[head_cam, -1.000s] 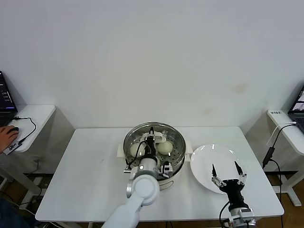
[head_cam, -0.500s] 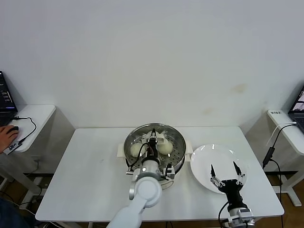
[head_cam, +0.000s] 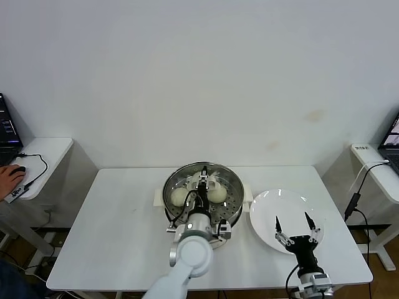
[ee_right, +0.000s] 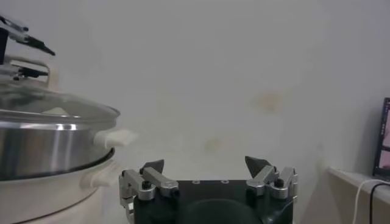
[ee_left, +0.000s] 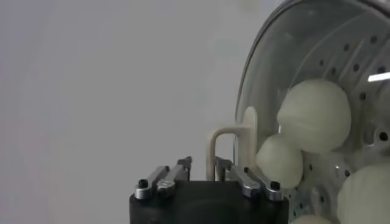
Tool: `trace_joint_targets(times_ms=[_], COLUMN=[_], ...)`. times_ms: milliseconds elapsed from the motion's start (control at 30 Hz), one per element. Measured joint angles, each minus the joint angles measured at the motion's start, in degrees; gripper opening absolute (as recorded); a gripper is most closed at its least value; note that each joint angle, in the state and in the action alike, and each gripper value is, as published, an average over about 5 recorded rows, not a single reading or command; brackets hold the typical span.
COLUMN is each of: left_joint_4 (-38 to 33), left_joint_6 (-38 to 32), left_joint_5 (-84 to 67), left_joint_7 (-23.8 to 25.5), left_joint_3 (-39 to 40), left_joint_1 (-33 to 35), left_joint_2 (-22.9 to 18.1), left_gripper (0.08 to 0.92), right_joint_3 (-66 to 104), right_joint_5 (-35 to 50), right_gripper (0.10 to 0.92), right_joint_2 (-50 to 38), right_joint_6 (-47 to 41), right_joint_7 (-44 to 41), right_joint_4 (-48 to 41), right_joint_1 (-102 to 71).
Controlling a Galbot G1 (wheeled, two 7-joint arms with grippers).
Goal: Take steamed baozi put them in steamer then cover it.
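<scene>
Bright even light, soft shadows; glare streak on steamer [ee_left: 341,42] wall beyond left end effector [ee_left: 204,173]; wrist views soft.

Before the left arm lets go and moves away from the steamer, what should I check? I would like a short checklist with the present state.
1. Steamed baozi inside the steamer: ok, they show under the glass.
2. Plate has no bun on it: ok.
3. Cover sits on the steamer rim: ok on the side that the right wrist view shows; far side cannot tell.
4. Left gripper at the cover handle, grip released: under way, gripper opening.
5. Right gripper open above the plate, apart from the steamer: ok.
</scene>
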Motion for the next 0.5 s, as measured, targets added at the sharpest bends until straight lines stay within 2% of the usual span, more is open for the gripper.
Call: trace_joint_targets(times_ms=[333,500], left_joint_4=[-6.64,-12.17], left_joint_6=[-1.13,-2.7], left_joint_5=[-3.65,-8.08], left_joint_7=[-1.82,-4.38], left_joint_3=[-0.95,-3.0], left_joint_1=[3.83,7.55], left_joint_2=[4.68,8.87], left_gripper=[0.78,0.821], right_joint_3=[0.36,0.4], right_joint_5=[0.18,0.44], right_gripper=[0.823,0.823], right_joint_2=[-0.44,-0.76], right_joint_6=[0.09,0.1], right_joint_7=[-0.01,0.01], right_joint_4=[-0.03,-0.02], right_joint_1=[-0.55,-0.83])
